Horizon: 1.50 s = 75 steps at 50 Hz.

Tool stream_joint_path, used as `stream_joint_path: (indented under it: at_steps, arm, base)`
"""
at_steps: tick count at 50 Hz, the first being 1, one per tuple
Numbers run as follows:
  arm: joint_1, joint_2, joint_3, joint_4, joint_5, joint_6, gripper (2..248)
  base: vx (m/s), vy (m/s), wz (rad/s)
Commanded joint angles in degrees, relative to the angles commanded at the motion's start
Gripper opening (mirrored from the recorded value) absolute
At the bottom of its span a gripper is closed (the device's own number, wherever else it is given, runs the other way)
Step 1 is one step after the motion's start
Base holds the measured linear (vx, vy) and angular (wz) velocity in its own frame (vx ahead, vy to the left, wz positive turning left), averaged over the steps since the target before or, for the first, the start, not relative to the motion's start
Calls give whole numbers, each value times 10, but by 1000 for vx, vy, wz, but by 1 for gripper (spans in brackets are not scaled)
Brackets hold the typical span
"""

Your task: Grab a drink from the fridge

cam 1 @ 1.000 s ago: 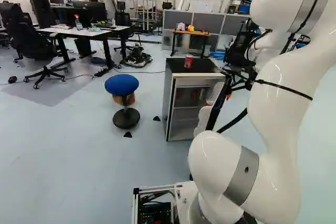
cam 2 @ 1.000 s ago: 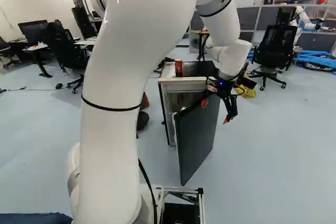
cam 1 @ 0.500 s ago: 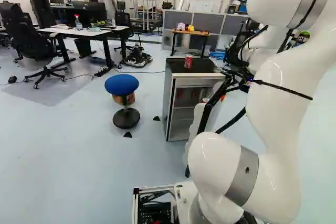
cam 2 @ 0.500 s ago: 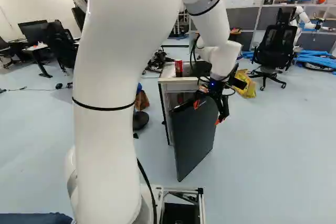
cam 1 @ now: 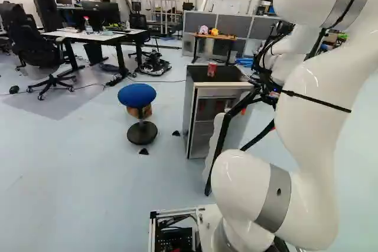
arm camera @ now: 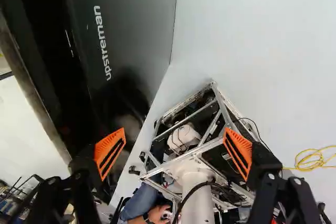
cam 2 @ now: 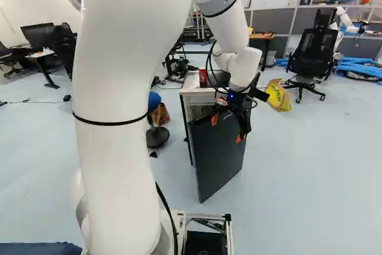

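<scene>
In the right base view my gripper (cam 2: 227,129) is at the outer side of the dark fridge door (cam 2: 218,158), near its upper part. The door stands ajar. Inside the fridge (cam 1: 204,113), shelves and dim reddish shapes show in the left base view; I cannot make out any drink there. A red can (cam 1: 211,69) stands on the fridge's black top. In the wrist view my gripper (arm camera: 175,153) is open with nothing gripped, one finger close to the door (arm camera: 131,24); whether they touch, I cannot tell.
A blue stool (cam 1: 137,95) is left of the fridge. Beyond it are desks (cam 1: 97,35) and a chair (cam 1: 35,51). A yellow bag (cam 2: 278,95) and another chair (cam 2: 313,52) stand to the right, with another robot (cam 2: 341,22) behind. A person's sleeve (arm camera: 140,203) is beside my base.
My arm and gripper have moved left in the right base view. The door's free edge has swung left in both base views, narrowing its gap to the fridge. The can has stayed put.
</scene>
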Motion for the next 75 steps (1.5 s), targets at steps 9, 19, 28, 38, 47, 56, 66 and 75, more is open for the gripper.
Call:
stream_joint_path:
  at_steps: [9, 19, 28, 38, 47, 56, 66, 75]
  arm:
    - [16, 8, 11, 0, 4, 0, 247]
    - [35, 16, 23, 0, 8, 0, 247]
    - [51, 22, 32, 0, 12, 0, 247]
    - [68, 29, 41, -3, 18, 0, 247]
    - [84, 33, 48, -8, 27, 0, 247]
    - [100, 37, 53, -14, 41, 0, 247]
    - [118, 41, 59, -22, 58, 0, 247]
    - [134, 44, 63, -29, 74, 0, 247]
  base:
    - [0, 0, 0]
    - [0, 0, 0]
    - [0, 0, 0]
    - [0, 0, 0]
    - [0, 0, 0]
    - [0, 0, 0]
    - [0, 0, 0]
    - [0, 0, 0]
